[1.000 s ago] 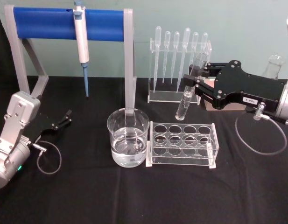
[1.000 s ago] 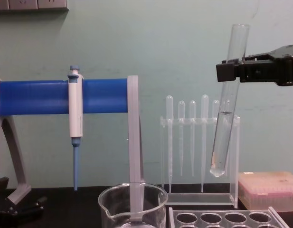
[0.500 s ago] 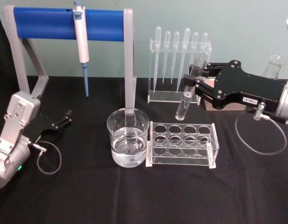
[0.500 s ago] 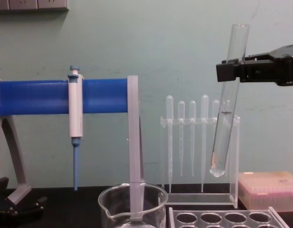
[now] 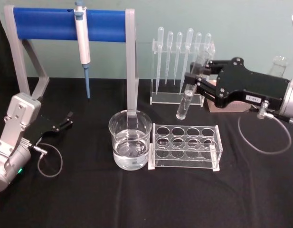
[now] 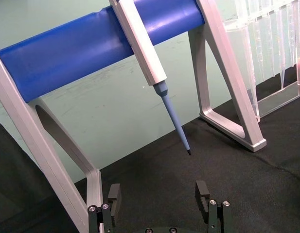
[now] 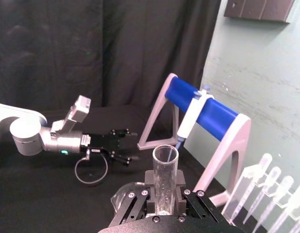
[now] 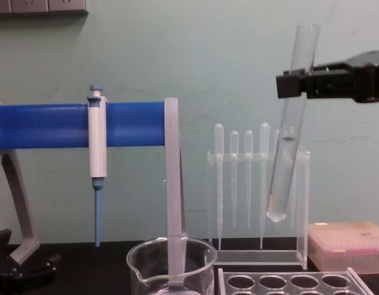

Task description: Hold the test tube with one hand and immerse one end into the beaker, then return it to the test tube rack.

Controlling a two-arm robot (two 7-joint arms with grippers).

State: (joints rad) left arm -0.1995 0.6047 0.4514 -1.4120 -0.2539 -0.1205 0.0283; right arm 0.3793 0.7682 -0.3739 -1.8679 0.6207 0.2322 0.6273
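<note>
The right gripper (image 5: 195,76) has carried the tube (image 5: 185,102) slightly higher and nearer the beaker (image 5: 130,142) than a second ago; the tube hangs tilted, behind and right of the beaker. The right wrist view shows the jaws pinching the tube just under its open rim, where the chest view shows them side-on. The left gripper (image 5: 65,121) rests spread, well left of the beaker.

- a laboratory bench under black cloth (image 5: 89,199), against a pale green wall (image 5: 250,23)
- a white pipettor (image 5: 82,38) hangs on a blue-barred stand (image 5: 46,23)
- plastic pipettes (image 5: 179,52) stand in a clear holder (image 5: 177,99)
- a glass beaker (image 5: 130,142) of clear liquid sits beside a test tube rack (image 5: 185,147)
</note>
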